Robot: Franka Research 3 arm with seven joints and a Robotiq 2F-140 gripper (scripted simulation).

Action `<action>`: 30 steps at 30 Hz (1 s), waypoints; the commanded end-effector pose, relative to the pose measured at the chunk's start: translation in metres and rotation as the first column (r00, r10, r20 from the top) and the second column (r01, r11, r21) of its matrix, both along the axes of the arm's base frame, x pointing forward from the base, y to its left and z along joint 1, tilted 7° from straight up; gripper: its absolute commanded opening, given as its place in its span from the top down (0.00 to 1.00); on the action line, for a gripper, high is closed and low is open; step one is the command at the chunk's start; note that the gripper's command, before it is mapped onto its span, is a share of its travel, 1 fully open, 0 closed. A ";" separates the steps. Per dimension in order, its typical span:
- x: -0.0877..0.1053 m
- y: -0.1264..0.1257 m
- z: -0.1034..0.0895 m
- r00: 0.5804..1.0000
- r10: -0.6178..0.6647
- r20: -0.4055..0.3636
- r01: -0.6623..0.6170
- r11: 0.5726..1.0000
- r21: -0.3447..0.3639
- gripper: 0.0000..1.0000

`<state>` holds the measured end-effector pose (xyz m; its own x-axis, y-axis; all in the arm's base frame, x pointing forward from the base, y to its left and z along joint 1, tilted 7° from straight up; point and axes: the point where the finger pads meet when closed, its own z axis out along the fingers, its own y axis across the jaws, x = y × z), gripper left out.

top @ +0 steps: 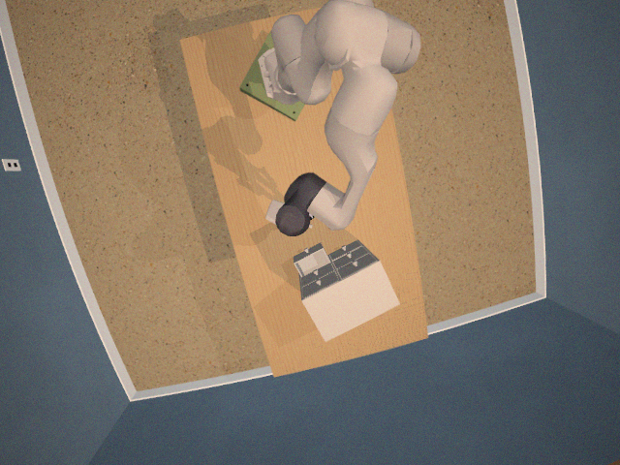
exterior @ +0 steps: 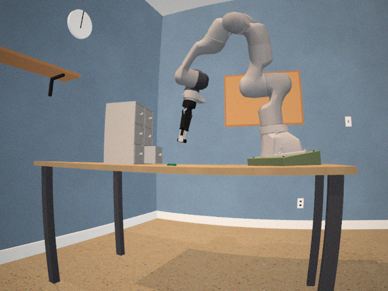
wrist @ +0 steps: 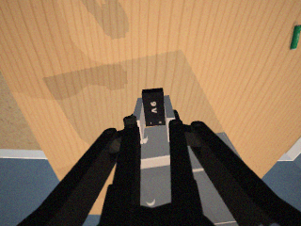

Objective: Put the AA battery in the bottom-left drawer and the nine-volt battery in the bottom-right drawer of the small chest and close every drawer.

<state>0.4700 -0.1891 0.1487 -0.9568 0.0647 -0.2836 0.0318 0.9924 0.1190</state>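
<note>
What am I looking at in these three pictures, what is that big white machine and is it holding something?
The white machine is a robot arm bolted to a green base plate on a wooden table. One picture looks straight down from the ceiling, one looks from the side of the room, and one comes from a camera on the arm's wrist, looking down past its black fingers.

On the table stands a small white chest of drawers; one bottom drawer is pulled out. A small green object lies on the table in front of it.

The gripper, the arm's two-fingered hand, is closed on a black nine-volt battery, holding it in the air near the open drawer.
</note>
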 end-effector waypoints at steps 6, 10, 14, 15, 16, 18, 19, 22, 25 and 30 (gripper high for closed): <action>0.003 -0.008 0.002 0.982 0.059 0.180 -0.051 0.997 -0.051 0.86; 0.001 -0.008 0.001 0.954 0.049 0.294 -0.036 0.998 -0.052 0.86; -0.001 -0.008 -0.001 0.914 0.040 0.403 -0.022 0.999 -0.050 0.86; -0.002 -0.008 -0.001 0.902 0.037 0.430 -0.018 0.999 -0.050 0.86; -0.003 -0.008 -0.002 0.889 0.035 0.457 -0.015 0.999 -0.048 0.86; -0.004 -0.008 -0.003 0.861 0.024 0.507 -0.003 0.999 -0.043 0.86; -0.004 -0.008 -0.003 0.848 0.011 0.529 0.008 0.999 -0.034 0.86; -0.005 -0.008 -0.004 0.829 0.009 0.560 0.012 0.999 -0.034 0.86; -0.007 -0.008 -0.005 0.775 -0.016 0.632 0.033 0.999 -0.015 0.86; -0.010 -0.008 -0.007 0.684 -0.056 0.727 0.064 0.998 0.017 0.86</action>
<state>0.4474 -0.2068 0.1363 -0.5239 0.3313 -0.7847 0.1631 0.9432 0.2893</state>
